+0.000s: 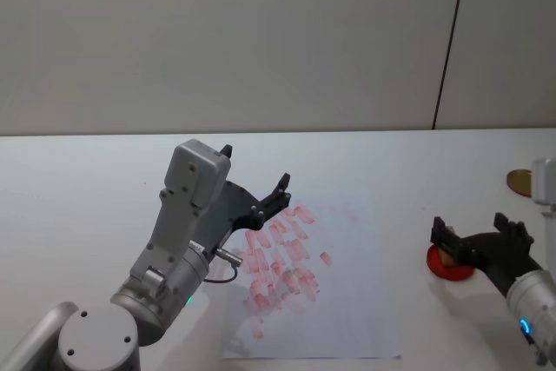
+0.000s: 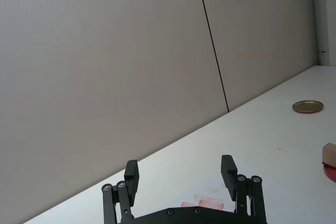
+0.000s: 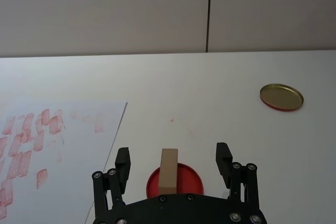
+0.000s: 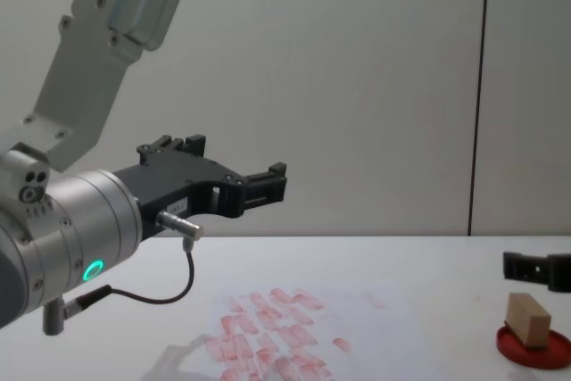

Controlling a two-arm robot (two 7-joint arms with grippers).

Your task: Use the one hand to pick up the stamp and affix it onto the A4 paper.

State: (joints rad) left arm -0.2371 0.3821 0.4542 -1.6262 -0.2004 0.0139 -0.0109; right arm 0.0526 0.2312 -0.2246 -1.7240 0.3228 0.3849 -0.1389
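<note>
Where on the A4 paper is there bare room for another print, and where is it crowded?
Free: on the A4 paper, the right part, between the lone outlying print and the sheet's right edge. Crowded: the left-centre cluster of red prints, with the open left end effector raised over that side. The open right end effector straddles the stamp on the ink pad.

Matt wood stamp (image 3: 168,171); smooth matt A4 paper (image 1: 347,319).

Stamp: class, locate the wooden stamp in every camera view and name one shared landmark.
Head view: stamp at right, under the open right end effector.
Left wrist view: stamp far beyond the left end effector.
Right wrist view: stamp between that end effector's fingers.
Chest view: stamp at lower right.
Shared landmark: red ink pad beneath it.
</note>
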